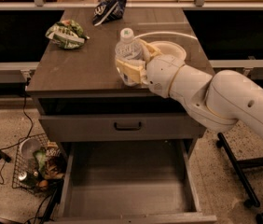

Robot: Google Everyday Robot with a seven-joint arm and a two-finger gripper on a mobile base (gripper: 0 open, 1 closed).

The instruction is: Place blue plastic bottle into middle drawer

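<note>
Above the open drawer, on the tabletop, the gripper clasps the upright bottle. Grasping seems done; next comes lifting it past the edge and down into the drawer.

Lab: end effector holds bottle atop drawer cabinet, cables on floor.
</note>
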